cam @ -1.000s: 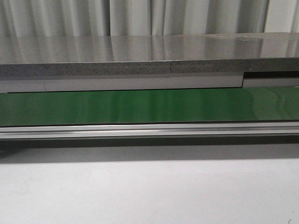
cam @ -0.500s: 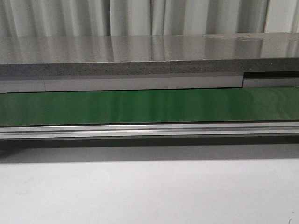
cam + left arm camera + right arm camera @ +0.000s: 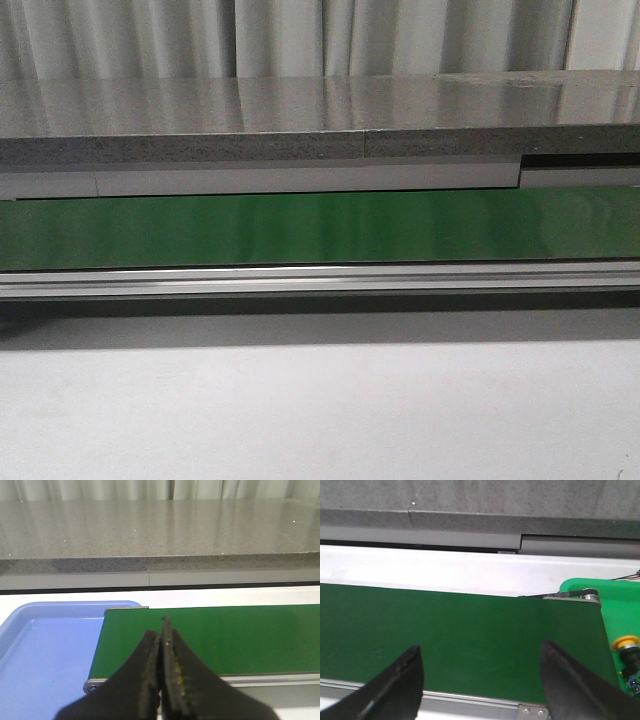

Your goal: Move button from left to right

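Note:
The button [image 3: 626, 652], with a yellow round cap and a black body, shows only in the right wrist view, lying in a green tray [image 3: 620, 610] past the belt's right end. My right gripper [image 3: 479, 652] is open and empty above the green conveyor belt [image 3: 460, 635], with the button off to its right. My left gripper [image 3: 163, 635] is shut and empty over the belt's [image 3: 225, 635] left end. Neither gripper nor the button shows in the front view, where the belt [image 3: 320, 228] is bare.
A blue tray [image 3: 45, 655] lies beside the belt's left end. A silver rail [image 3: 320, 278] runs along the belt's front edge, with the white table [image 3: 320, 410] before it. A grey stone counter [image 3: 300, 120] stands behind the belt.

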Motion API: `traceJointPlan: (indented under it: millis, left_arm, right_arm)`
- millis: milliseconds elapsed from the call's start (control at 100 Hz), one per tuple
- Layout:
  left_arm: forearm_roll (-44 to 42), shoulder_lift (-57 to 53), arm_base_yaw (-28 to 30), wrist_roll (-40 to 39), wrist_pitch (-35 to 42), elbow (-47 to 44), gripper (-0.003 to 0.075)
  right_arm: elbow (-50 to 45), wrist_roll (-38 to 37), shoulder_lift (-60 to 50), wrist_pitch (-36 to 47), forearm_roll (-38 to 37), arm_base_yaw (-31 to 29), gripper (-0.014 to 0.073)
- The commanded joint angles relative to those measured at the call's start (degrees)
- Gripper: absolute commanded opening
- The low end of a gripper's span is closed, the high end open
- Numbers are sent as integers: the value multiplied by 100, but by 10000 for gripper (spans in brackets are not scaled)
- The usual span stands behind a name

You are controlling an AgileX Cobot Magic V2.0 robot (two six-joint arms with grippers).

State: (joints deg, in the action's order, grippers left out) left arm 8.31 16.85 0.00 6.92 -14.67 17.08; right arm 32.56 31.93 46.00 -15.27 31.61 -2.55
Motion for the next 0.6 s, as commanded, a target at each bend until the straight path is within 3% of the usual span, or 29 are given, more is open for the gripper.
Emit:
traceJointPlan:
  millis: [0,300,590]
  left_arm:
    - [17,37,-37,15,490,161,-20]
    - [17,37,-37,15,490,161,-20]
    - [17,37,-37,15,490,161,-20]
  right_arm:
    - [-100,-2,-609,426,202,8,486]
    - [-534,-2,-2099,-333,262,8,234]
    - [-540,-2,-2314,-554,304,8,-4]
